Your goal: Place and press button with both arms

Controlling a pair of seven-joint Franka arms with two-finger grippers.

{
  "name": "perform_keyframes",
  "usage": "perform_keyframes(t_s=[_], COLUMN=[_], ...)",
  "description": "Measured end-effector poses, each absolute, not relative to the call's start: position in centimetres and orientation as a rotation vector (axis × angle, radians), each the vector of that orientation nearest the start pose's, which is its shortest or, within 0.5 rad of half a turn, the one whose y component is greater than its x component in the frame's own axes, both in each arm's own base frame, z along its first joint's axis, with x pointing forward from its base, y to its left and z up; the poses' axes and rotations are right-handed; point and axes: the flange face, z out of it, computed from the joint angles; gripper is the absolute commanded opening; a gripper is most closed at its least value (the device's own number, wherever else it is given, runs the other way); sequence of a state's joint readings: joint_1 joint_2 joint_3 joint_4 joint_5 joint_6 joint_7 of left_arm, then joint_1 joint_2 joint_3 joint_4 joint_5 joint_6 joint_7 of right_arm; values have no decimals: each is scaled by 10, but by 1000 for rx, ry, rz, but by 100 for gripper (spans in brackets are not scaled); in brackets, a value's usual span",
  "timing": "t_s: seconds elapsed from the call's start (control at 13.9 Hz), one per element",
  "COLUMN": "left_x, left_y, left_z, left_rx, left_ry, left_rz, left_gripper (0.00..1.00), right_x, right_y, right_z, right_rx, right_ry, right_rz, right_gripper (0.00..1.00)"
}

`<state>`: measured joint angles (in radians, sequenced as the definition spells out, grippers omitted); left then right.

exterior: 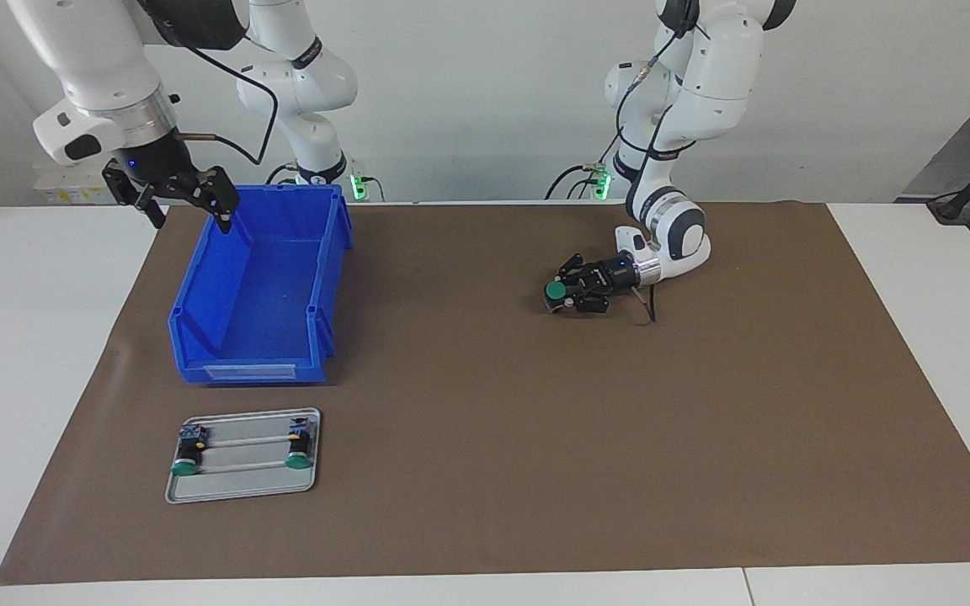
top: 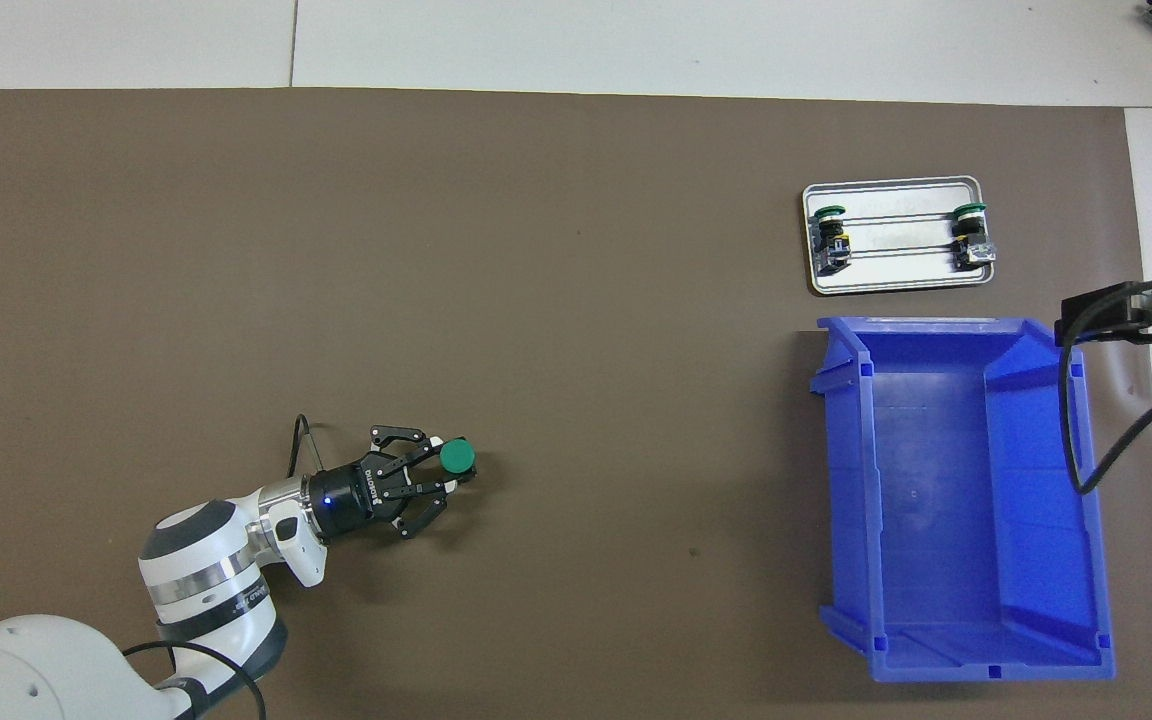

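Observation:
The button (exterior: 554,290), green cap up, stands on the brown mat toward the left arm's end of the table. My left gripper (exterior: 567,295) lies low and level over the mat, its fingers closed around the button's black body. In the overhead view the button (top: 457,456) sits between the tips of the left gripper (top: 446,465). My right gripper (exterior: 190,220) hangs open and empty over the far end of the blue bin (exterior: 333,244).
The blue bin (top: 1086,520) is empty, toward the right arm's end. Farther from the robots than the bin lies a flat grey metal tray (exterior: 241,486) holding two more green-capped buttons (exterior: 188,459) (exterior: 298,450). The tray (top: 896,272) also shows in the overhead view.

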<state>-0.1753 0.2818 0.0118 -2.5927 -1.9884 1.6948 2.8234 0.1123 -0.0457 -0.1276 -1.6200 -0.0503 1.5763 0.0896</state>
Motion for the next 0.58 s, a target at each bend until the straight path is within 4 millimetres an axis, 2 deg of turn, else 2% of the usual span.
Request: perform_keyframes(t_s=[0.29, 0.58], left_x=[392, 392], left_y=[-153, -153], left_z=[178, 178], left_rx=[1443, 1445], left_ry=[-1021, -1025], left_rz=[1344, 1343], left_gripper=[1, 11], right_x=[540, 540], right_y=[-15, -15], right_z=[627, 627], right_rx=[-3182, -3182], right_ry=[167, 167], right_rz=[-5, -5], right_gripper=[100, 100])
